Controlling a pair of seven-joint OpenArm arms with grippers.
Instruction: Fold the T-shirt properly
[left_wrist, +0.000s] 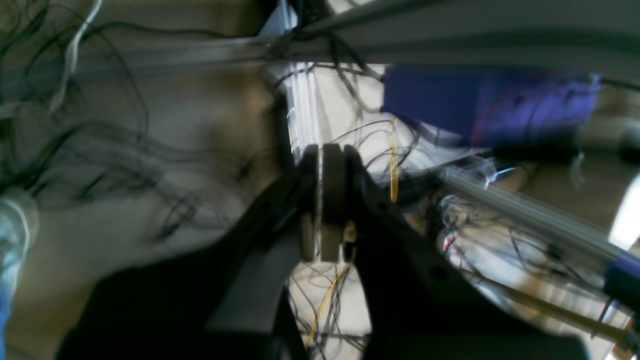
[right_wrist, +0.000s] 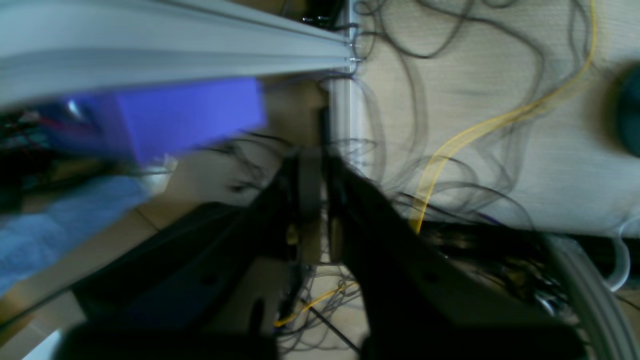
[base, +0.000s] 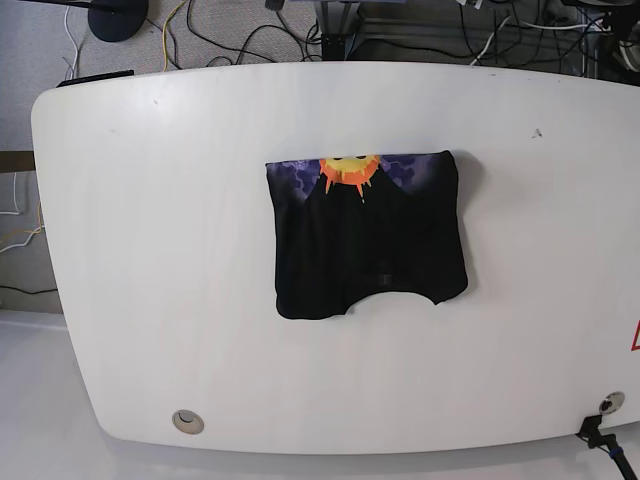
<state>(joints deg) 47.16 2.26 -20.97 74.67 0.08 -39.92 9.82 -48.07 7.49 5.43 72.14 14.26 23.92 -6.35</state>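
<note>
Cables and aluminium framing filled the left wrist view, blurred, with a purple-blue block under the rail. The left gripper showed its pads pressed flat together with nothing between them, pointing away from the work surface, so no cloth appeared there.

Right wrist view gave much the same: a pale rail, a purple block, a yellow cable over the floor, all smeared. The right gripper also stood closed and empty, its dark fingers meeting along a narrow line.

Base view showed neither arm. The T-shirt lay alone near the middle of the white table, folded into a compact rectangle, black side up, with a strip of the orange sun and purple cloud print turned over along its far edge. Its near edge was slightly uneven, with a curved notch. Judging by that tidy packet and both arms drawn clear with jaws closed, the folding looked essentially finished.
</note>
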